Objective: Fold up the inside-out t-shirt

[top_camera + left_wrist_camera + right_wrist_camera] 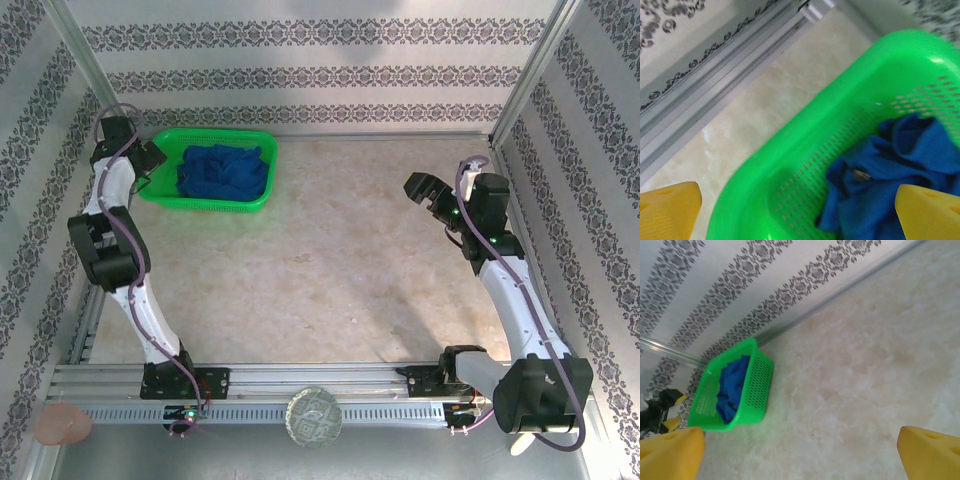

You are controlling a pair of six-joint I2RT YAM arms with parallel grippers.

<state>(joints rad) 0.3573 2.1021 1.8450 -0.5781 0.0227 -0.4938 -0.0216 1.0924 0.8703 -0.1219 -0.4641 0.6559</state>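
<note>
T-shirt [225, 170] sits bunched in the green basket [210, 136], far-left corner. My left gripper [150, 163] hovers at its rim, jaws wide apart, likely for a reach-in grab. My right gripper [422, 190] hangs clear on the other side, also spread and empty.

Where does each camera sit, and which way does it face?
Top external: above and behind the bases, looking down on the table; left tool beside the basket, right tool over bare table.
Left wrist: looks down into the basket at the blue t-shirt; own yellow fingertips at the lower corners.
Right wrist: looks across the table to the far-left corner; own fingertips low.
Shared: all three show basket and t-shirt.
</note>
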